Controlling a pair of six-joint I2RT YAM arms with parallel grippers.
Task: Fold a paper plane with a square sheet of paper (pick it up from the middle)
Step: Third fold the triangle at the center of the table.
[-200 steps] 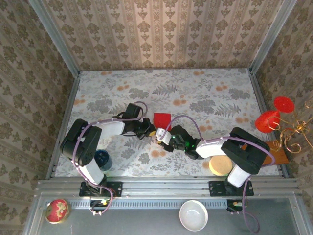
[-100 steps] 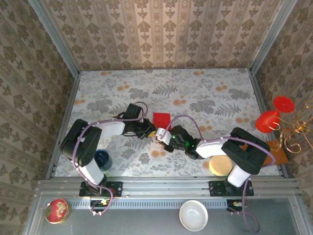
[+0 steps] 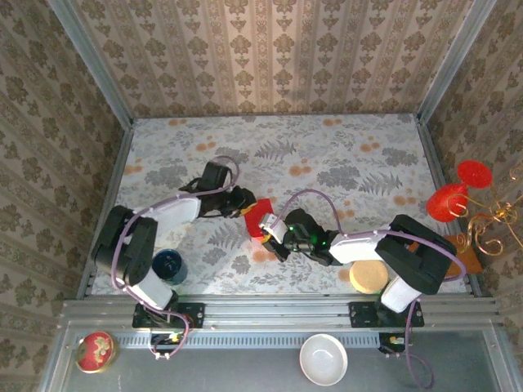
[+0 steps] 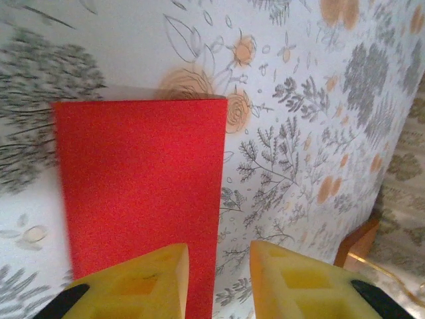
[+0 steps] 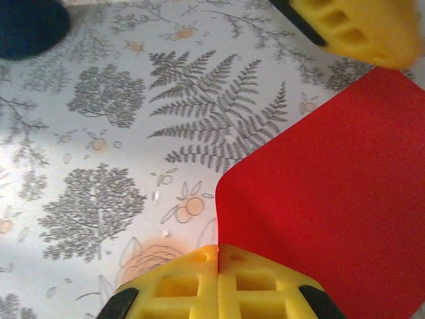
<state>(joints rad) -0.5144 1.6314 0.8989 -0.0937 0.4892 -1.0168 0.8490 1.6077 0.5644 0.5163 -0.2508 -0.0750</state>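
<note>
The square sheet of paper (image 3: 257, 219) is bright red and sits mid-table between the two grippers. In the left wrist view the sheet (image 4: 139, 199) looks like an upright rectangle lying on the tablecloth. My left gripper (image 4: 219, 282) is open; the paper's right edge runs into the gap beside the left finger (image 4: 133, 286). My right gripper (image 5: 218, 256) is shut on the near edge of the sheet (image 5: 332, 199), which curves up from the cloth there. From above, the left gripper (image 3: 243, 202) and right gripper (image 3: 266, 230) flank the paper. The paper plane is not made yet.
A dark blue cup (image 3: 169, 264) stands by the left arm and a tan round disc (image 3: 368, 276) by the right arm. Red glasses (image 3: 458, 192) and a gold wire stand (image 3: 494, 220) sit at the right edge. A white bowl (image 3: 324, 359) and a red tin (image 3: 95, 351) rest on the near ledge.
The right gripper has shut on the paper's near edge. The left gripper has opened and moved a little. The paper has shifted nearer and left, with one side raised.
</note>
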